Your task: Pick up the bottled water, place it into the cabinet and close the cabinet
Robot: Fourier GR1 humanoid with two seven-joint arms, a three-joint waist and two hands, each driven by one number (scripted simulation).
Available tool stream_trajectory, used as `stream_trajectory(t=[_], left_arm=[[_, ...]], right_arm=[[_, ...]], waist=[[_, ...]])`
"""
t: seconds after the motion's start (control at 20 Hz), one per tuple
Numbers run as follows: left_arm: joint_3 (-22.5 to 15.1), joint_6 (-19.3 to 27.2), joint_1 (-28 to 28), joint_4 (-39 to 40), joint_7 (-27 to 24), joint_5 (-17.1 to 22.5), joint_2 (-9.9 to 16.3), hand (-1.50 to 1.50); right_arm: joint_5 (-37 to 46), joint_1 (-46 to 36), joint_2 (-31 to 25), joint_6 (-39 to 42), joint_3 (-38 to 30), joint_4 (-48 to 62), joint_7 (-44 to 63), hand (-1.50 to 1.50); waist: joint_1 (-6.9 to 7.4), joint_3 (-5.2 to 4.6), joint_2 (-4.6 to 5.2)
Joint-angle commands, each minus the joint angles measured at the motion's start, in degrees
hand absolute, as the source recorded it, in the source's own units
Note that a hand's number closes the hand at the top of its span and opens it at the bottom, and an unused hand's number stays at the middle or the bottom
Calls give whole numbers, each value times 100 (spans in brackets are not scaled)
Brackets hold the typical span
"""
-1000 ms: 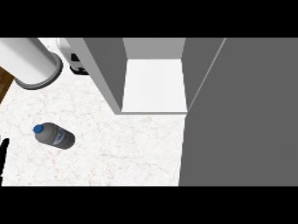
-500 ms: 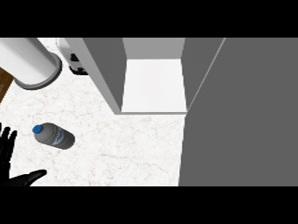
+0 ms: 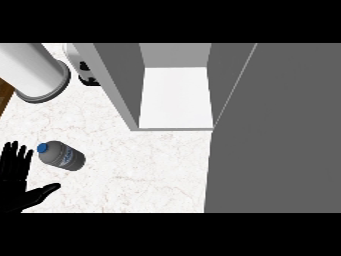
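Head view: my open left hand [image 3: 10, 187] sits beside the water bottle [image 3: 61, 156] near the counter's [image 3: 143, 170] left edge; it's standing upright, so a nudge could tip it over.

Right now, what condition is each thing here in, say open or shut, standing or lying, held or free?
bottled water: standing upright on the counter, blue cap on, not held.
cabinet: open, its white shelf bare, door swung out at the right.
left hand: open, fingers straight, just left of the bottle, not touching it.
right hand: not in view.
paper towel roll: standing free at the counter's far left corner.
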Motion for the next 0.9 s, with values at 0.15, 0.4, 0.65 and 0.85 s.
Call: stream_trajectory(t=[0.15,0.4,0.65,0.85], left_arm=[[239,-638,-567,1513,-468,211,352,-150],[257,-733,-1083,2693,-1193,-27,490,-150],[251,-723,-1868,3908,-1751,-184,404,-150],[220,-1002,-1814,4238,-1958,-181,538,-150]], right_arm=[[9,102,11,-106,195,-74,-63,-150],[-347,19,-306,228,-436,320,-442,-150],[67,16,-179,-141,168,-339,112,-150],[278,191,-153,-150,443,-3,-273,-150]], waist=[[3,0,-1],[-8,0,4],[-42,-8,16],[-19,-3,5]])
